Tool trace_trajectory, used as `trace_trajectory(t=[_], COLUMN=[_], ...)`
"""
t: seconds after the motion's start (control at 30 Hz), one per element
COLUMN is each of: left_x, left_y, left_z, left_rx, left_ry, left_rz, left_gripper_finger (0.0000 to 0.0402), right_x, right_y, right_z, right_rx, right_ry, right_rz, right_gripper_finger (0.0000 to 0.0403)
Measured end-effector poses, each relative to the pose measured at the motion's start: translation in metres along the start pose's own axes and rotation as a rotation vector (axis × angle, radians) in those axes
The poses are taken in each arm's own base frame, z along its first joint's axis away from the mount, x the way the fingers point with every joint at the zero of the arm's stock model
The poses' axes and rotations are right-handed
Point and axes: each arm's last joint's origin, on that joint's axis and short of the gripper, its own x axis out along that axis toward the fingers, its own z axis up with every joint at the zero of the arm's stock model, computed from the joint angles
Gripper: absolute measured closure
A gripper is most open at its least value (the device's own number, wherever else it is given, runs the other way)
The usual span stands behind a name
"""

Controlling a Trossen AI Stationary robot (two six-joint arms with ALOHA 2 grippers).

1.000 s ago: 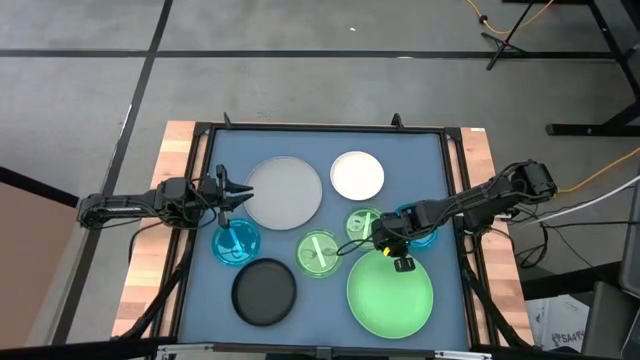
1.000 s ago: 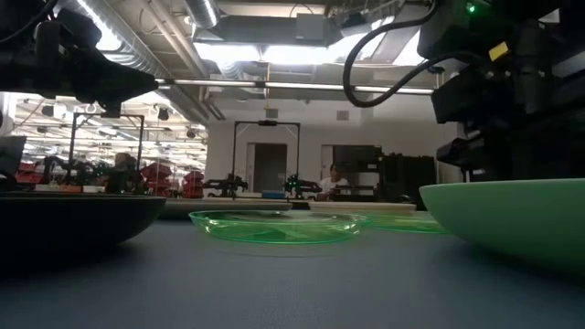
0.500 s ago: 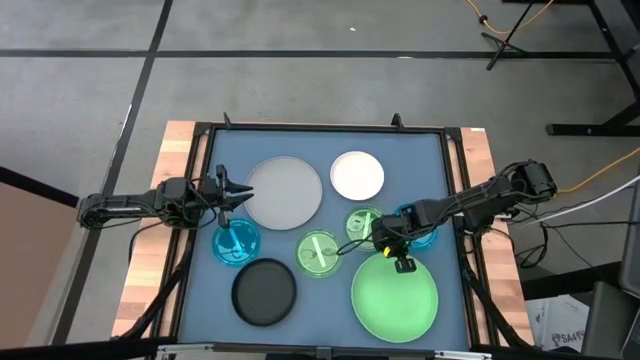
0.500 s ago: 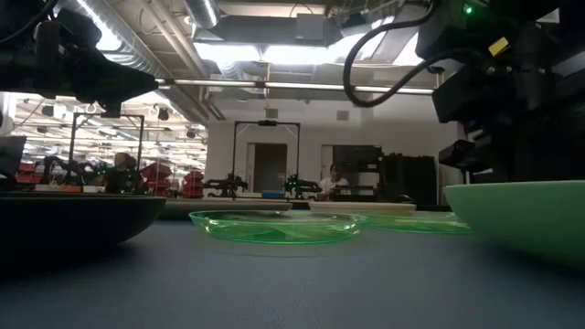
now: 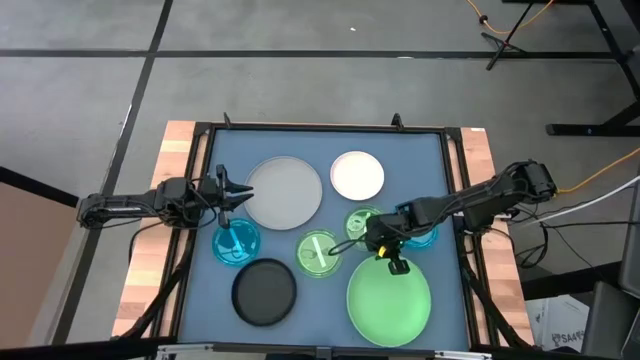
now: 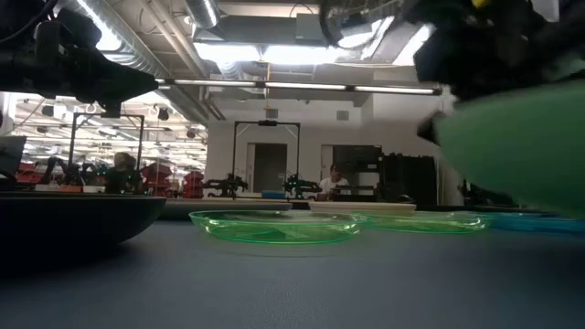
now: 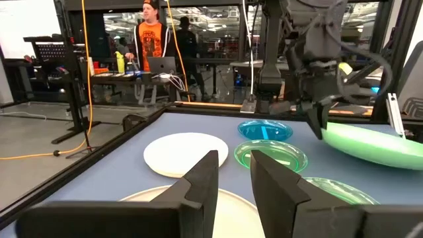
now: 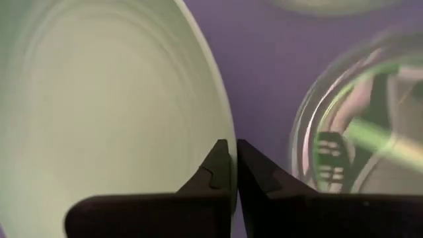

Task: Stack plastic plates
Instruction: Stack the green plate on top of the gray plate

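My right gripper is shut on the large light green plate at the near right, which shows raised and tilted in the low view. My left gripper is open and empty at the left edge of the large grey plate. On the blue mat lie the white plate, two small green plates, a small blue plate, the black plate, and a second blue plate partly under the right arm. My right gripper pinches the light green plate's rim at its far edge between its two fingers. The fingers slant down from the table's far right side. The plate is lifted off the mat and tilted, its bulk reaching toward the near edge.
A dark frame borders the blue mat, with wooden strips outside it. The plates fill most of the mat; bare mat shows along the far edge and near left corner. A person stands in the room beyond the table.
My right gripper has risen and gone a little toward the table's left with the light green plate. The plate has come up off the mat and tilted, uncovering the blue plate behind it in the low view.
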Motion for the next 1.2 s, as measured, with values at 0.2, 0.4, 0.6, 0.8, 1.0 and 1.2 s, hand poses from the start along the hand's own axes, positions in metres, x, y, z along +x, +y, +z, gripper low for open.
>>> trace_trajectory(t=[0.2,0.4,0.6,0.8,1.0,1.2], left_x=[0.0,0.0,0.0,0.0,0.0,0.0], left_y=[0.0,0.0,0.0,0.0,0.0,0.0], left_z=[0.0,0.0,0.0,0.0,0.0,0.0], left_rx=[0.0,0.0,0.0,0.0,0.0,0.0], left_ry=[0.0,0.0,0.0,0.0,0.0,0.001], left_rz=[0.0,0.0,0.0,0.0,0.0,0.0], left_gripper_finger=[0.032,0.032,0.032,0.032,0.032,0.032], right_x=[-0.021,-0.04,-0.062,-0.087,-0.105,-0.109], right_y=[-0.009,-0.027,-0.051,-0.079,-0.11,-0.146], right_z=[0.025,0.039,0.05,0.058,0.067,0.072], right_rx=[-0.03,-0.062,-0.005,0.06,0.083,0.111], right_ry=[-0.1,-0.167,-0.253,-0.351,-0.538,-0.674], right_rz=[-0.048,-0.091,-0.153,-0.286,-0.38,-0.458], right_gripper_finger=[0.0402,0.0402,0.0403,0.0403,0.0403,0.0403])
